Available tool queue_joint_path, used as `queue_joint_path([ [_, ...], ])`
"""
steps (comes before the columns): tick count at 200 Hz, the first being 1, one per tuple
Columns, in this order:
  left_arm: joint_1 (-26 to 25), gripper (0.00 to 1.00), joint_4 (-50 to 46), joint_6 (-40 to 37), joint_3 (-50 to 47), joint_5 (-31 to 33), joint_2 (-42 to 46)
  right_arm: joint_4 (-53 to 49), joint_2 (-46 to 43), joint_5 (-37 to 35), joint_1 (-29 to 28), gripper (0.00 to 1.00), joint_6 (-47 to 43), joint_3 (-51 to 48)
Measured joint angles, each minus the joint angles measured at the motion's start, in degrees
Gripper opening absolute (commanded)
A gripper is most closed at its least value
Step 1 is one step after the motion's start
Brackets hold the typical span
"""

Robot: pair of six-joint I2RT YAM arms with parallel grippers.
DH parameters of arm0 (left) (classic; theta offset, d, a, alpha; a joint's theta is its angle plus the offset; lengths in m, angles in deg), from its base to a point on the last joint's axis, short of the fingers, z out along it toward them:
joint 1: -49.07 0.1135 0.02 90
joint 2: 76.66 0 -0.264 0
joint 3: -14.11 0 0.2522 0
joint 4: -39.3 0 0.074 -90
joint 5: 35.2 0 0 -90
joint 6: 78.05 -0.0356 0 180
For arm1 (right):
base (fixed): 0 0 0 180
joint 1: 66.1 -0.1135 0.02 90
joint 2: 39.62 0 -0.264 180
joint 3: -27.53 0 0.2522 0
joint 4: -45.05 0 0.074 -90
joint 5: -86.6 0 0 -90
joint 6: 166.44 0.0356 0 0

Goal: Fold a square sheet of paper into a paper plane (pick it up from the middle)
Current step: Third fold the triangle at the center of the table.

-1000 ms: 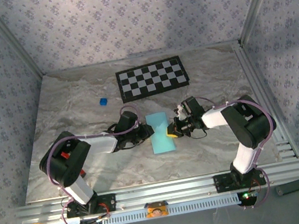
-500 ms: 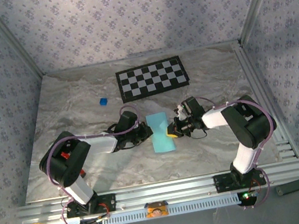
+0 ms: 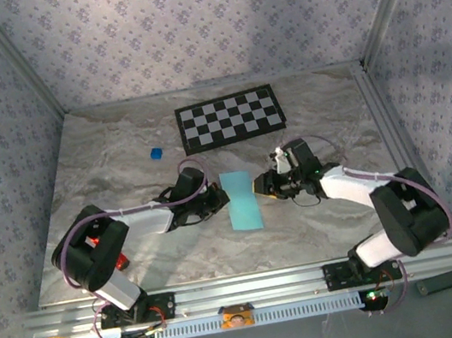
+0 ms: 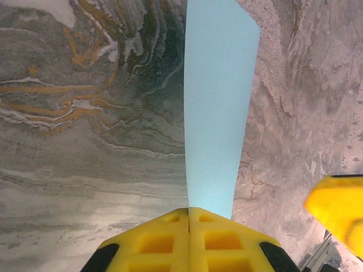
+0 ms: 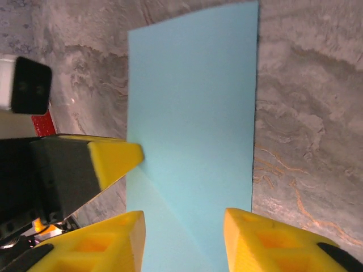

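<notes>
With the left gripper clamped shut on the left edge of the folded square sheet of paper lying on the counter, align the right gripper, jaws partly open and empty, over the opposite edge before closing.

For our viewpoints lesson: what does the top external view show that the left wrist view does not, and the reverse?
Top external adds: the checkerboard and small blue cube farther back. Left wrist adds: a close look at the left gripper, shut at the edge of the light-blue paper. Shared: that paper on the marble table, right gripper beside it.
</notes>
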Motion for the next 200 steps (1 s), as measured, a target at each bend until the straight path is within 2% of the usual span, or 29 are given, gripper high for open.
queue_joint_path([
  [39, 0.0, 0.05, -0.79, 1.66, -0.07, 0.0, 0.0, -2.45, -7.43, -3.76, -1.4, 0.46, -3.89, -0.57],
  [73, 0.0, 0.05, -0.9, 2.67, -0.28, 0.02, 0.02, -3.67, -14.64, -10.32, -5.57, 0.51, -8.22, -1.86],
  [101, 0.0, 0.05, -1.05, 3.17, -0.39, 0.0, 0.02, -3.58, -16.79, -14.99, -8.68, 0.51, -12.57, -2.69],
  [150, 0.0, 0.05, -1.09, 3.61, -0.39, 0.0, 1.44, -1.27, -19.52, -27.28, -23.08, 0.49, -25.46, -7.87],
  [200, 0.0, 0.05, -1.33, 4.04, -0.39, 0.04, 2.34, 1.14, -18.16, -35.41, -32.65, 0.49, -36.79, -8.94],
])
